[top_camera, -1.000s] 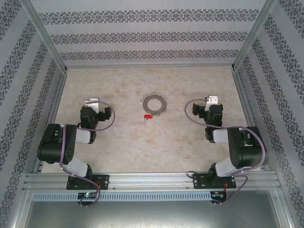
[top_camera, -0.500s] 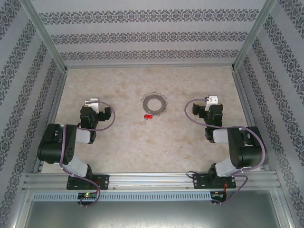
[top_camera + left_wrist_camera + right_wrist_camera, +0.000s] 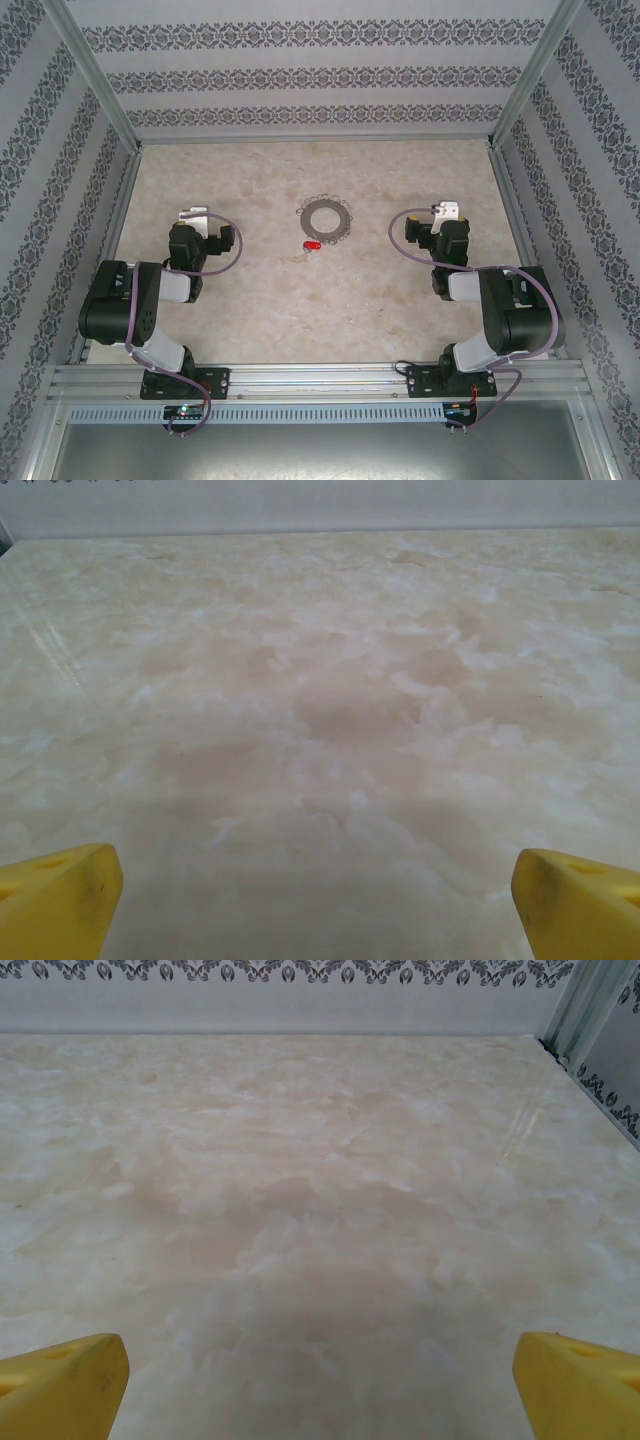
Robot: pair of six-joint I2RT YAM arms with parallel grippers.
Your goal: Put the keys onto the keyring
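Observation:
The grey keyring (image 3: pixel 327 219), a flat ring fringed with thin wire loops, lies at the table's middle in the top view. Just below and left of it sits the tiny red key (image 3: pixel 312 245), apart from the ring. My left gripper (image 3: pixel 192 216) rests well to the left of both, open, nothing between its yellow fingertips (image 3: pixel 60 895). My right gripper (image 3: pixel 447 211) rests well to the right, also open and empty, its yellow fingertips (image 3: pixel 580 1380) spread wide over bare tabletop.
The marbled beige tabletop (image 3: pixel 260 290) is fenced by patterned walls and metal posts (image 3: pixel 95 75) at the sides and back. An aluminium rail (image 3: pixel 320 380) carries both arm bases at the near edge.

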